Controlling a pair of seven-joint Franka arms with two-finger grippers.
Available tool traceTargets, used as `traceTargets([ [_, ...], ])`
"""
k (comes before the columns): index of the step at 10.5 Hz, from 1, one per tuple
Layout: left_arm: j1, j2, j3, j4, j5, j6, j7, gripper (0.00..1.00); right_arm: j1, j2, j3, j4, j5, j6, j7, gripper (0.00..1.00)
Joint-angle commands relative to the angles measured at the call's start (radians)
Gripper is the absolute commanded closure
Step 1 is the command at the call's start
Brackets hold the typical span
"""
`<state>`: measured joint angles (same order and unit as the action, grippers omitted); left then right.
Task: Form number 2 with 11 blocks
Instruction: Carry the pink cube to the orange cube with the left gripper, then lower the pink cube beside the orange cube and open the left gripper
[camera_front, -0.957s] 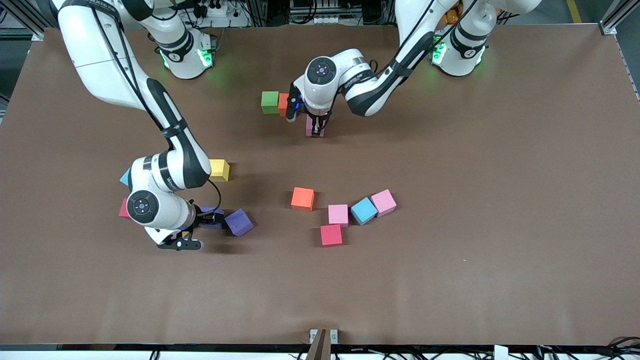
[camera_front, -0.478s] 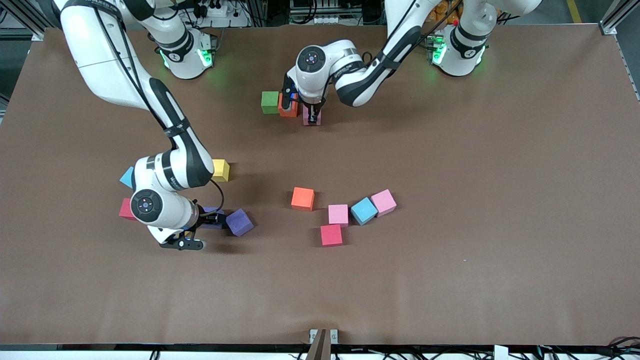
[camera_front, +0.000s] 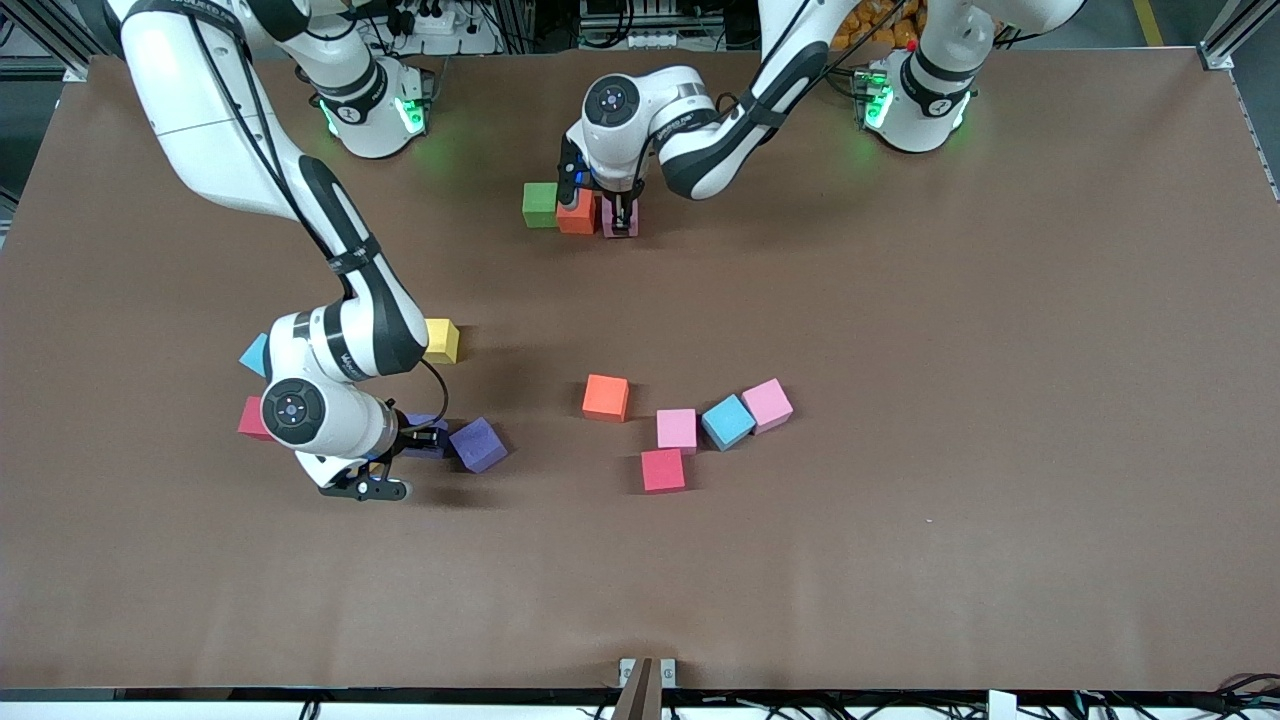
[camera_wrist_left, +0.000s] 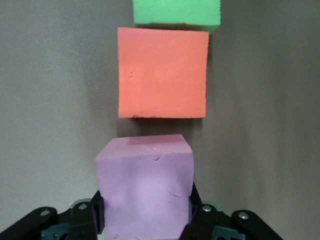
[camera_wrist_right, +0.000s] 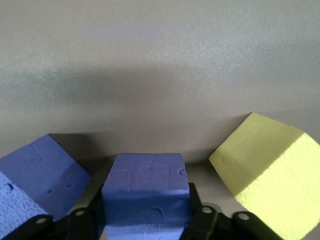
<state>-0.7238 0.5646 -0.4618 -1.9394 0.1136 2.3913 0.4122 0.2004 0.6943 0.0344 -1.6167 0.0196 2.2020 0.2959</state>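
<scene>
A green block (camera_front: 539, 203) and an orange block (camera_front: 577, 214) stand side by side near the robots' bases. No number 2 shows. My left gripper (camera_front: 620, 222) is shut on a lilac-pink block (camera_wrist_left: 145, 190), low beside the orange block (camera_wrist_left: 162, 72) with a small gap, in line with the green block (camera_wrist_left: 176, 12). My right gripper (camera_front: 425, 438) is closing on a purple block (camera_wrist_right: 145, 192) at the right arm's end of the table. A second purple block (camera_front: 478, 444) and a yellow block (camera_wrist_right: 270, 175) flank it.
Loose blocks lie mid-table: orange (camera_front: 606, 397), pink (camera_front: 676, 429), light blue (camera_front: 727, 421), pink (camera_front: 767, 404), red (camera_front: 662, 469). Another yellow block (camera_front: 439, 340) lies by the right arm, which partly hides a light blue block (camera_front: 253, 354) and a red block (camera_front: 250, 418).
My left gripper carried the lilac-pink block away from the front camera, up beside the orange block. My right gripper's fingers began closing onto the purple block; that arm barely moved.
</scene>
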Motion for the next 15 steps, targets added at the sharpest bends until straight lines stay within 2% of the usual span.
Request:
traceTargets([
  [1, -0.011, -0.006, 0.009, 0.007, 0.055, 0.000, -0.026, 1.00, -0.006, 0.004, 0.009, -0.003, -0.001, 0.010, 0.020, 1.00],
  [6, -0.052, 0.027, 0.015, 0.037, 0.061, 0.000, -0.072, 1.00, -0.009, 0.004, 0.009, -0.005, -0.003, 0.010, 0.008, 1.00],
  [13, -0.057, 0.069, 0.017, 0.083, 0.100, 0.000, -0.110, 1.00, -0.009, 0.004, 0.009, -0.005, -0.003, 0.010, 0.006, 1.00],
  [14, -0.057, 0.069, 0.017, 0.083, 0.104, 0.000, -0.124, 0.96, -0.009, 0.004, 0.009, -0.005, -0.003, 0.008, 0.006, 1.00],
  [15, -0.058, 0.067, 0.017, 0.082, 0.107, 0.000, -0.147, 0.87, -0.010, 0.004, 0.009, -0.005, -0.003, 0.010, 0.008, 1.00],
])
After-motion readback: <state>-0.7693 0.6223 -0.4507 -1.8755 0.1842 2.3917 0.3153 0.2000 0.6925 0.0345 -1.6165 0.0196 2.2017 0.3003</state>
